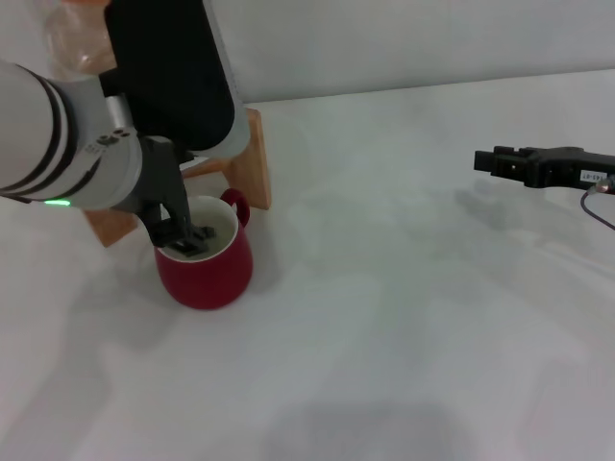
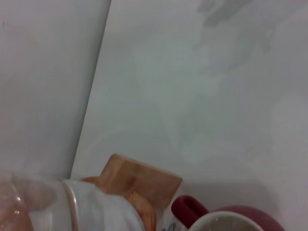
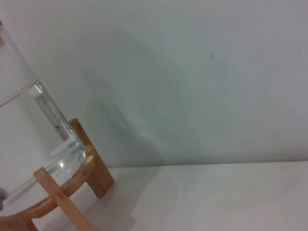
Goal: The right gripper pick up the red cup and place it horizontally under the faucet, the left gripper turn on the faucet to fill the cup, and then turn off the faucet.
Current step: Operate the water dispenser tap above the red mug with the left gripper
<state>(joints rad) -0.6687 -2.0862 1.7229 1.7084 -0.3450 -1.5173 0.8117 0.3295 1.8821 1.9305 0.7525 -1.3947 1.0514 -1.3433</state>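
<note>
The red cup (image 1: 205,261) stands upright, cream-white inside, loop handle toward the wooden stand, directly beneath the left gripper (image 1: 183,233), whose jaws reach into its mouth.

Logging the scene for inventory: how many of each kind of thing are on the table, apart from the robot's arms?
Red cup: 1
Clear water jar: 1
Wooden stand: 1
Total: 3

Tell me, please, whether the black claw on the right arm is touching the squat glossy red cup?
Apart. In the head view the right gripper hangs far off over bare white table, while the red cup stands beside the wooden stand under the left gripper.
</note>
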